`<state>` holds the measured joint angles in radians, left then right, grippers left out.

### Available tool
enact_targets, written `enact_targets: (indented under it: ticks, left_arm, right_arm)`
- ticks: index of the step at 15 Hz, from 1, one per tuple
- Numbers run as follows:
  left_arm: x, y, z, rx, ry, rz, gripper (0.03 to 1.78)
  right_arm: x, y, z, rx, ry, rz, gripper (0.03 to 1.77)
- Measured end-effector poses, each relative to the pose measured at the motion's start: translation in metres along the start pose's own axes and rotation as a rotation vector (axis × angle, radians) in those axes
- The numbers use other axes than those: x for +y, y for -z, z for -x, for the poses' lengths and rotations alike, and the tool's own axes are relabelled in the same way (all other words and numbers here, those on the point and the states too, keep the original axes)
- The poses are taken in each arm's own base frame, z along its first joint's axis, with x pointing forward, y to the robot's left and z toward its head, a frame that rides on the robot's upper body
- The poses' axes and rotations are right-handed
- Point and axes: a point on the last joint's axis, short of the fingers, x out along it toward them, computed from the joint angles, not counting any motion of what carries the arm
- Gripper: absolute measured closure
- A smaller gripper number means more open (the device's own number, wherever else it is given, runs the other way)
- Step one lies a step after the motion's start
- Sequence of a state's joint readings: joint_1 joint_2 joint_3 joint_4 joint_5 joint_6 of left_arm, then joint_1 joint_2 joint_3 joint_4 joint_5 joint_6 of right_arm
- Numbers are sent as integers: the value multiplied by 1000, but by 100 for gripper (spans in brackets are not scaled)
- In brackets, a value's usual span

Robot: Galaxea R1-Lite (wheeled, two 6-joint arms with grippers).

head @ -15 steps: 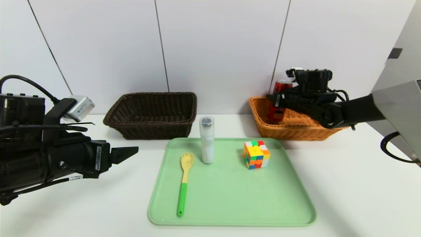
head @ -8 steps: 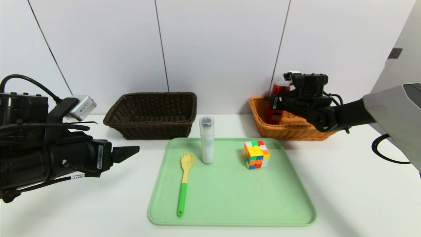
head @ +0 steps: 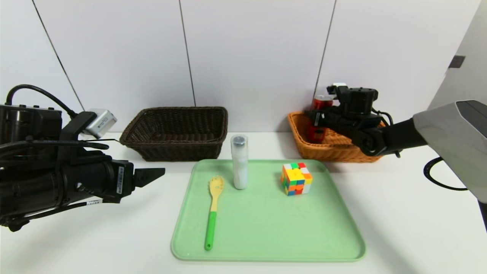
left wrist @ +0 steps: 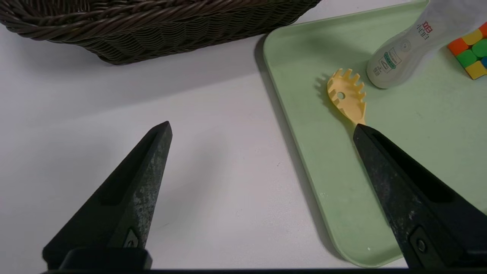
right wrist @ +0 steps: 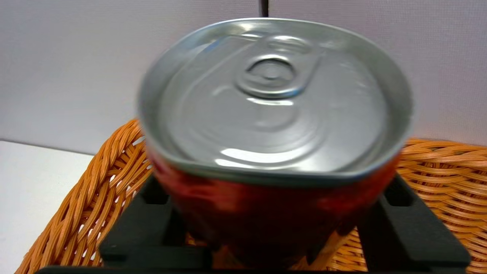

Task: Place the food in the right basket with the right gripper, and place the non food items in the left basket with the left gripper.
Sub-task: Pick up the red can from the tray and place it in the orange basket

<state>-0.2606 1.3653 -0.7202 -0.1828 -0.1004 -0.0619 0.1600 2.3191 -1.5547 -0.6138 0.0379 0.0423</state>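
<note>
The food, a red can point(head: 322, 102) with a silver top point(right wrist: 272, 99), stands upright in the orange right basket point(head: 335, 150), at its left end. My right gripper point(head: 319, 118) is more than half open, one finger on each side of the can's body. My left gripper point(head: 152, 176) hangs open and empty over the table left of the tray point(left wrist: 262, 129). On the tray stand the white bottle point(head: 239, 163) and the puzzle cube point(head: 296, 179), and the yellow spoon point(head: 213, 205) lies flat. The dark left basket point(head: 177, 129) holds nothing that I can see.
The green tray point(head: 266, 236) fills the middle of the white table. Both baskets stand against the white back wall. A black cable point(head: 441, 177) loops at the far right. In the left wrist view the tray's raised rim point(left wrist: 335, 190) runs between my fingers.
My right arm has lowered the can into the orange basket and its jaws have loosened around it. My left gripper has crept slightly towards the tray.
</note>
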Motion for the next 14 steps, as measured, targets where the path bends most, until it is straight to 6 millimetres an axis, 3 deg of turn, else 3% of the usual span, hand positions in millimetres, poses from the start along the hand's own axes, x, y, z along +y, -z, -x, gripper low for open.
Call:
enact_targets:
  ticks: [8,14]
  left_arm:
    - [0,1,1,1,1,-4,12]
    - [0,-3,1,-41,-21,-1,12]
  right_arm:
    - [1,-9,8,-14,-5,-3,28]
    - [2,-18,38,12,1,39,17]
